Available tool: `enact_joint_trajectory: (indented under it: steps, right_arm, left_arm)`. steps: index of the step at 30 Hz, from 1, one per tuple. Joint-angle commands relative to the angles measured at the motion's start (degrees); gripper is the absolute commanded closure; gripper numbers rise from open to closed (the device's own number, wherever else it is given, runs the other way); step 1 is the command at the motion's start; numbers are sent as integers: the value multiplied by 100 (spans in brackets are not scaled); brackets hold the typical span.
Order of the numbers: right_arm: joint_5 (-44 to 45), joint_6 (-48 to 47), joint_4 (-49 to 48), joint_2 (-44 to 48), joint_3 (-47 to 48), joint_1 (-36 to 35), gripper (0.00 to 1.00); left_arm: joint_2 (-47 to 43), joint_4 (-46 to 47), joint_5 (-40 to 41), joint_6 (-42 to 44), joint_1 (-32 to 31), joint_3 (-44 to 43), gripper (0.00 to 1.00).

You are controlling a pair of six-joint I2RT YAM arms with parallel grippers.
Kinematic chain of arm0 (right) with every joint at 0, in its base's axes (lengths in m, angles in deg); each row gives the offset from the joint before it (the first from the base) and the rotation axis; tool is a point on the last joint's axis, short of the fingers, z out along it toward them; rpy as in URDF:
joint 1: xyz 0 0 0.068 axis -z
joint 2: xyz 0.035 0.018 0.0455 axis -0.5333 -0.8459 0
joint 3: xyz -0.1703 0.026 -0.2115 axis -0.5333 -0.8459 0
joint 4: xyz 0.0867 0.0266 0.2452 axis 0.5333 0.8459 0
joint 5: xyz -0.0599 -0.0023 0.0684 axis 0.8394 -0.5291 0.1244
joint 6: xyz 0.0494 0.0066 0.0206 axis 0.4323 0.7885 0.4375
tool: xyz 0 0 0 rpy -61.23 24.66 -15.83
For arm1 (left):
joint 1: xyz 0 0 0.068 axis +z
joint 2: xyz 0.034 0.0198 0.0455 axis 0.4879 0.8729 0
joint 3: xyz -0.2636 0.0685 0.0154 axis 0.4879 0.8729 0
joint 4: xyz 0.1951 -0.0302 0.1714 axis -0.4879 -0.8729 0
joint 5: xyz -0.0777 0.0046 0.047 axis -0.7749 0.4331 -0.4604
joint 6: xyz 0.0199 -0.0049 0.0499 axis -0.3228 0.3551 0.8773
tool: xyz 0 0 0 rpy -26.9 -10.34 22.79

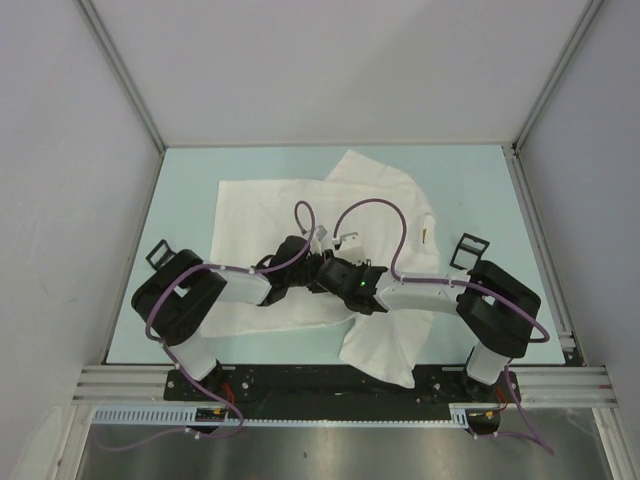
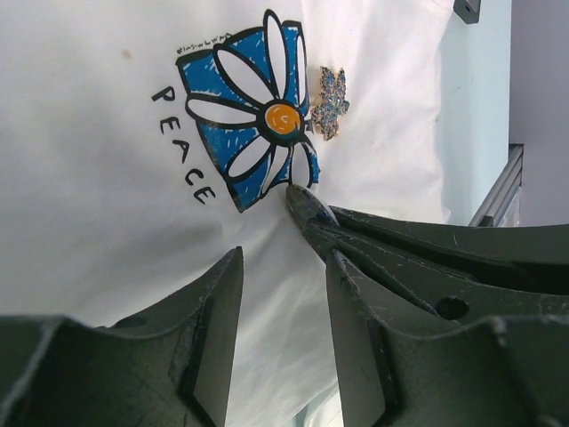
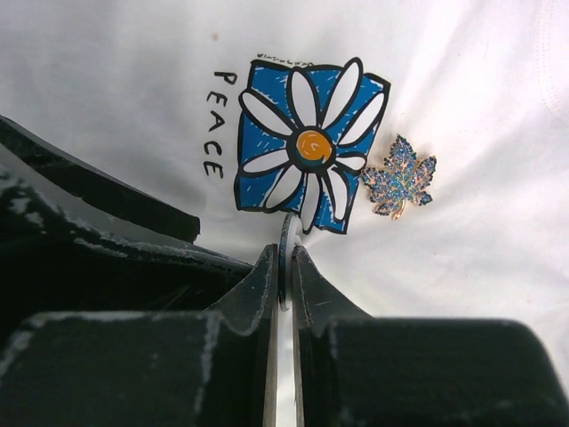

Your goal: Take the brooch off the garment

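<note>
The white T-shirt (image 1: pixel 260 205) lies spread on the table, its blue-and-white flower print (image 3: pixel 307 147) facing up. My right gripper (image 3: pixel 283 258) is shut on the brooch (image 3: pixel 284 233), a thin dark round disc seen edge-on just below the print. White cloth is pressed against the disc; I cannot tell whether it is still pinned. In the left wrist view the brooch (image 2: pixel 302 203) shows at the right fingertips. My left gripper (image 2: pixel 284 258) is open and empty over bare shirt (image 2: pixel 89 222), close beside the right fingers (image 2: pixel 400 240), below the print (image 2: pixel 258 116).
A glittery blue leaf-shaped pin (image 3: pixel 398 178) with gold edges sits on the shirt right beside the print; it also shows in the left wrist view (image 2: pixel 330 102). Small square black frames stand at the table's left (image 1: pixel 160 252) and right (image 1: pixel 468 247). Both arms meet mid-shirt.
</note>
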Motion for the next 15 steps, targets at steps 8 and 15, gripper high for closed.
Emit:
enact_joint_trajectory:
  steps: [8,15]
  right_arm:
    - [-531,-362,-703,-42,288,-161,74]
    - [-522,-511,-993,371,69,-188,69]
  left_arm:
    - [41,654,-273,-122,-5,-88,48]
    - [41,778,-317,-193,-14,-88,47]
